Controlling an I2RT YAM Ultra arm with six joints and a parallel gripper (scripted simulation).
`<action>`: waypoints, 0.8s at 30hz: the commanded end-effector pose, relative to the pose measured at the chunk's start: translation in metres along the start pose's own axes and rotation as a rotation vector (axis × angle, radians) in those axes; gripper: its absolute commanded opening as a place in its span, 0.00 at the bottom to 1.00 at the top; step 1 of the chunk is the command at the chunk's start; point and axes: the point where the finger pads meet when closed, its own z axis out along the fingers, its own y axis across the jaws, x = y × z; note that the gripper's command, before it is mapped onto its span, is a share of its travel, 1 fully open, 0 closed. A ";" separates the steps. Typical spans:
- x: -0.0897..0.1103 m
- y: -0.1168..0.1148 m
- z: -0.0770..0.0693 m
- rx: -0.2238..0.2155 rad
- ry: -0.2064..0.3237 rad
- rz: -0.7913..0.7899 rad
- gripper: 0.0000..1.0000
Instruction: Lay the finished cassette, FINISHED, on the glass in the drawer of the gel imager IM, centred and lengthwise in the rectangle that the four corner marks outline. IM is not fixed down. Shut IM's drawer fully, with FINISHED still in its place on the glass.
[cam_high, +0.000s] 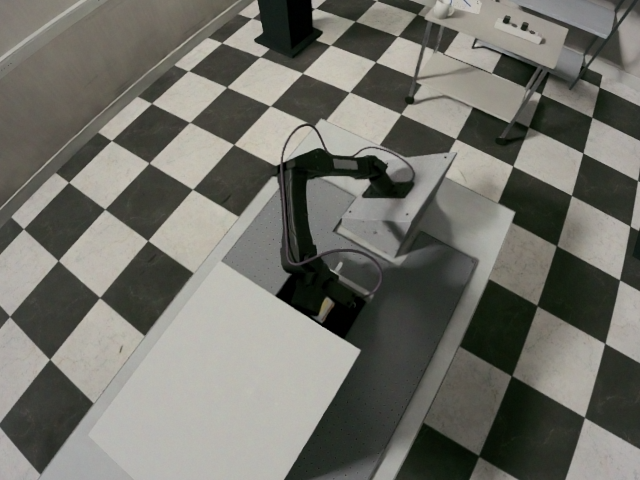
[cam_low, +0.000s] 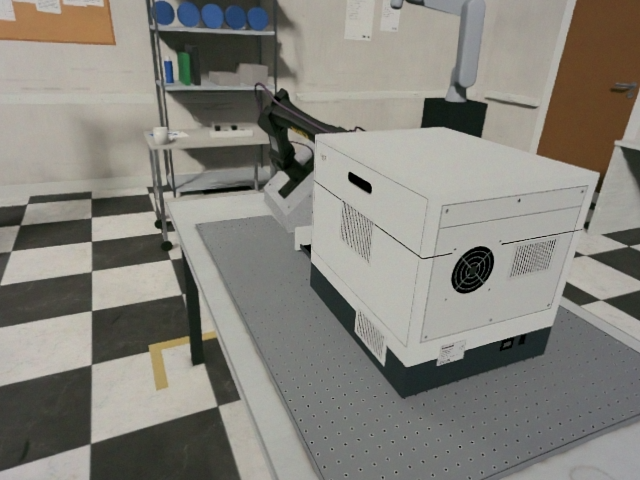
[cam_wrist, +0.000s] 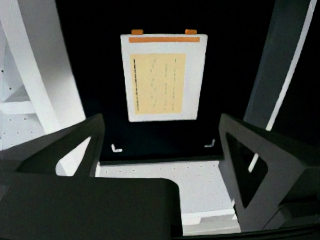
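The finished cassette (cam_wrist: 163, 77) is a white rectangle with a pale yellow gel window and an orange strip at its far end. It lies flat on the dark glass (cam_wrist: 100, 60) of the gel imager's open drawer (cam_high: 347, 325). Two white corner marks (cam_wrist: 116, 148) (cam_wrist: 210, 144) show just beyond its near end; the far marks are out of sight. My gripper (cam_wrist: 161, 120) (cam_high: 338, 299) is open and empty, above the drawer's near edge, with its fingers clear of the cassette. A cream bit of the cassette (cam_high: 324, 311) shows under the gripper. The white imager (cam_high: 222, 372) (cam_low: 439, 232) hides the drawer in the exterior view.
The imager stands on a perforated grey board (cam_high: 413, 335) (cam_low: 289, 310) on the table. The arm rises from a slanted grey mount (cam_high: 408, 206) behind the drawer. A trolley table (cam_high: 496, 31) and a shelf (cam_low: 211, 82) stand beyond.
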 end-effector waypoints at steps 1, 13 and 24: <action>-0.002 -0.011 -0.023 0.045 -0.026 0.019 0.91; -0.003 0.012 -0.017 0.036 -0.024 0.011 1.00; -0.002 0.027 -0.023 0.017 -0.018 -0.007 1.00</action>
